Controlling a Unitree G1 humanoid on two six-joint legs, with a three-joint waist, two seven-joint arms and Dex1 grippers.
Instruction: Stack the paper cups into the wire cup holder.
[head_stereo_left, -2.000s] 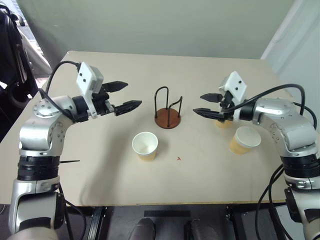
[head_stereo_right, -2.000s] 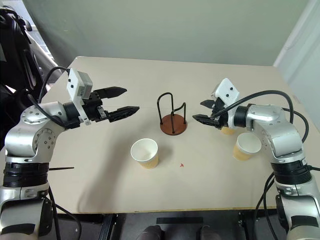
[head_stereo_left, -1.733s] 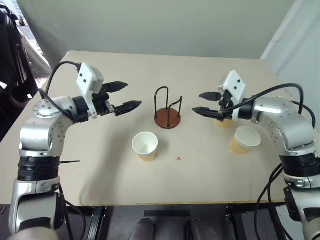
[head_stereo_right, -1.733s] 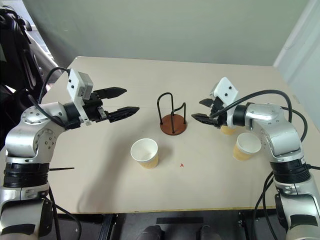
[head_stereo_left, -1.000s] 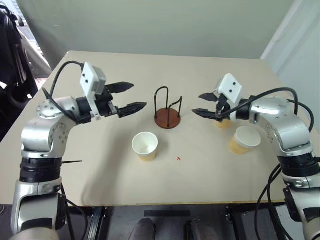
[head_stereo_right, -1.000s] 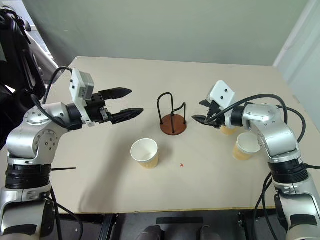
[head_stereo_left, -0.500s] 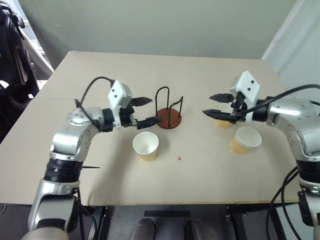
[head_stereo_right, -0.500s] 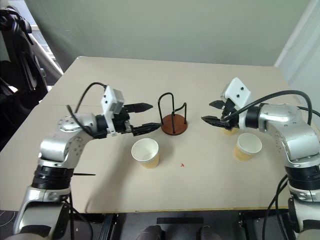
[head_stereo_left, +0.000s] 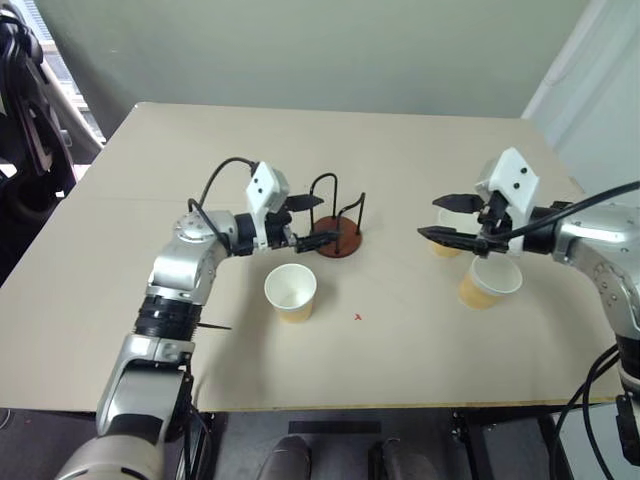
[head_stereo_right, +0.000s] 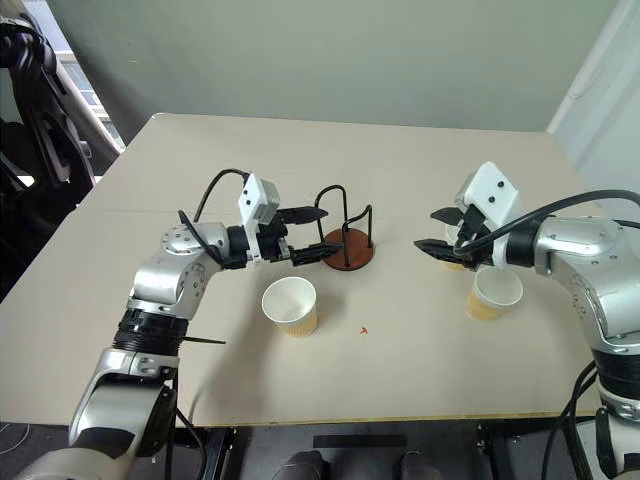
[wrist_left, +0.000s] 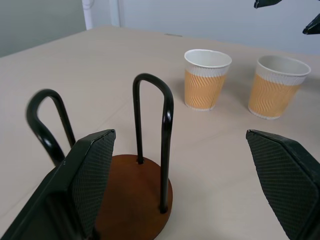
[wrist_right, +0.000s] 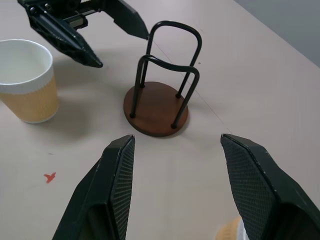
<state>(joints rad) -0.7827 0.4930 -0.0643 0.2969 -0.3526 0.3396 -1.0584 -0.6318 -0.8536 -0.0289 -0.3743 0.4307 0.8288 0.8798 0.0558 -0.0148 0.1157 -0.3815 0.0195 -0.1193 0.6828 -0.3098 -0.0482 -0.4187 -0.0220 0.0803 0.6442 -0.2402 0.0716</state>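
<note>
The wire cup holder (head_stereo_left: 335, 240), a reddish-brown disc with black wire loops, stands mid-table. My left gripper (head_stereo_left: 318, 220) is open and level, its tips at the holder's left side; one fingertip reaches over the base edge, and I cannot tell if it touches. One paper cup (head_stereo_left: 290, 292) stands upright just in front of the holder. Two more paper cups stand at the right, a near one (head_stereo_left: 490, 280) and a far one (head_stereo_left: 445, 243) partly hidden by my right gripper (head_stereo_left: 432, 217). That gripper is open and empty above them, pointing toward the holder (wrist_right: 157, 107).
A small red mark (head_stereo_left: 357, 318) lies on the tabletop in front of the holder. A dark chair (head_stereo_left: 25, 110) stands beyond the table's left edge. The beige table (head_stereo_left: 330, 140) stretches bare behind the holder.
My left gripper has moved right and down, from open table to the holder's side. My right gripper has drawn back to the right, away from the holder. The cups have not moved.
</note>
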